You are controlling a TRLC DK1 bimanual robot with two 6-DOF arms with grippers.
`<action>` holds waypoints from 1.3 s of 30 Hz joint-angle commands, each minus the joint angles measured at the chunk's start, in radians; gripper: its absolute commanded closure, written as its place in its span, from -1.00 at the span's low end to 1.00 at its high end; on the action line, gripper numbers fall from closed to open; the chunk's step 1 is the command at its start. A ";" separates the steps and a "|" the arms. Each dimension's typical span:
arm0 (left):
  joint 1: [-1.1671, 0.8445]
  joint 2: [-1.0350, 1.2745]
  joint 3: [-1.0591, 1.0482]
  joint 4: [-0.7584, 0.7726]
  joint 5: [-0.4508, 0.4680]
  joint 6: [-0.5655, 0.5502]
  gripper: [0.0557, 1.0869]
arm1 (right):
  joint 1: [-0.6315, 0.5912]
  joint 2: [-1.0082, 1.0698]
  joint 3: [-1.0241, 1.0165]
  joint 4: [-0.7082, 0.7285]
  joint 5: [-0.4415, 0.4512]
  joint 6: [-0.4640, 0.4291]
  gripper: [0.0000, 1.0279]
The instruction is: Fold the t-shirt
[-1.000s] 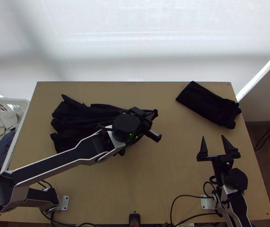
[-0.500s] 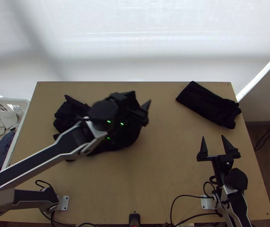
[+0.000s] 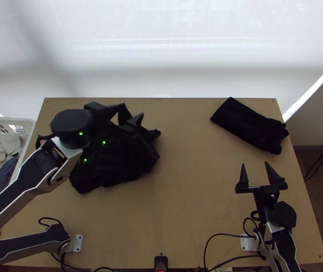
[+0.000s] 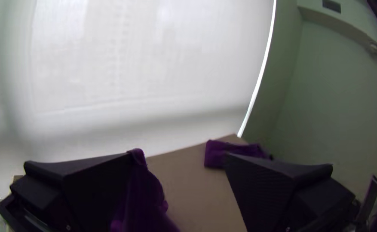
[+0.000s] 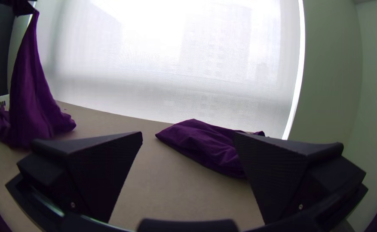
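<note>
Where the t-shirt (image 3: 116, 170) is: on the left half of the surface (image 3: 193, 213), its lower part bunched on the wood, its upper part drawn up into a tall peak at the left claw (image 4: 180, 155).

Left claw: wide, with cloth lying along one finger's inner side. I can't make out quite how it catches there, but I don't see it pinched between the two.

Slipping cloth: likeliest trouble, I'd say. With such a loose perch, a quick tug or a tilt could let the peak slide off and drop in a heap.

Snagged cloth: the opposite worry. If it's hooked on that finger, backing away could drag the whole shirt out of place.

Basket (image 3: 25, 121): it stands beside the left edge, so a wide swing that way might drape fabric over the rim.

Folded dark cloth (image 3: 249, 126): it lies at the far right corner and could get bumped if the shirt were flung out too far.

Left arm (image 3: 30, 174): slanting up from the lower left, elbow out at the side, wrist raised well above the wood, claw pointing outward rather than down.

Right claw (image 3: 255, 163): wide and holding nothing, its arm (image 3: 283, 245) drawn in near its base, tips toward the window.
</note>
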State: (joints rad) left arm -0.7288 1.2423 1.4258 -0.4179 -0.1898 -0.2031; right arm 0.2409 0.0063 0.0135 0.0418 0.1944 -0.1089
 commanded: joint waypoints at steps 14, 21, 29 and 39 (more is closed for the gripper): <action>0.058 0.103 0.208 -0.357 -0.128 0.165 -0.92 | -0.005 -0.006 -0.010 -0.011 0.002 -0.014 -0.93; 0.321 0.075 0.137 -0.476 0.033 0.194 -0.92 | -0.005 -0.008 -0.010 -0.011 0.002 -0.014 -0.93; 0.542 -0.023 -0.116 -0.570 0.047 0.258 -0.92 | -0.005 -0.008 -0.010 -0.011 0.002 -0.014 -0.93; 0.752 -0.021 -0.415 -0.412 0.052 0.401 -0.90 | -0.005 -0.008 -0.010 -0.011 0.002 -0.014 -0.93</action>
State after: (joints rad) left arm -0.0128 1.2179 1.0710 -0.8856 -0.1440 0.1528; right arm 0.2409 0.0063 0.0135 0.0418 0.1944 -0.1089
